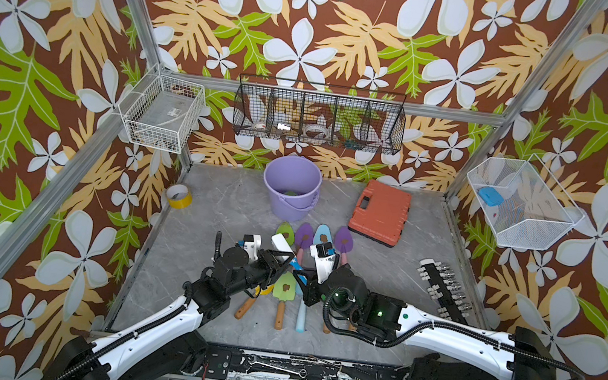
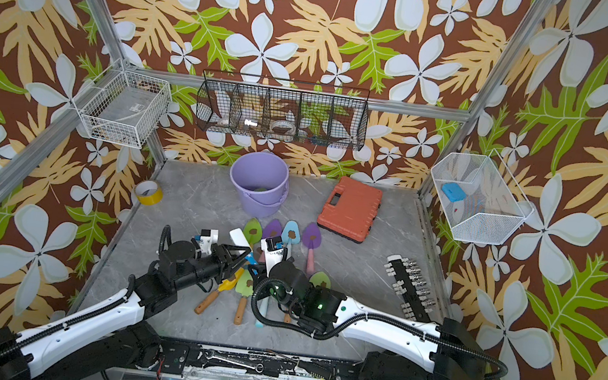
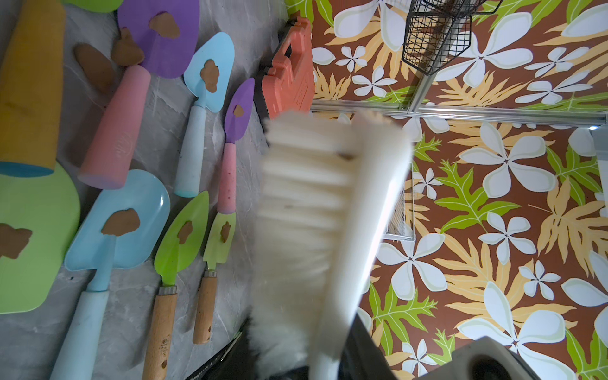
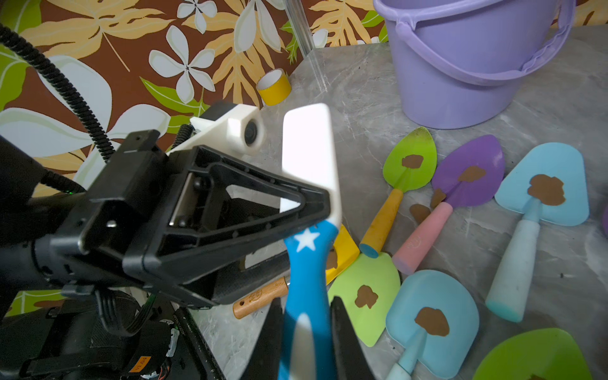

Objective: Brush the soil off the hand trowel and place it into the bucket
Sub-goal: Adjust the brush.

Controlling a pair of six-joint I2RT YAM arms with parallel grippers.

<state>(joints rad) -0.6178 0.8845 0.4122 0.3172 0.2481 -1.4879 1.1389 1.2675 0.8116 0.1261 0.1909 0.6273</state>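
The left gripper (image 4: 316, 227) is clamping the brush (image 4: 309, 148) where its white head meets the blue, star-printed handle. The right gripper (image 4: 309, 332) is pressing its fingers against both sides of that handle lower down, so both arms are sharing the one tool. Its soft pale bristles (image 3: 306, 197) are facing the left wrist camera.

The green trowel (image 1: 284, 285) is lying between the two grippers at the middle of the table (image 1: 215, 196). Its wooden handle is pointing to the near edge and its smooth blade to the lavender plastic bucket (image 1: 290, 207) at the far edge. A flat brown blob of soil (image 1: 286, 286) is sitting on the blade. Both arms seem about equally near it.
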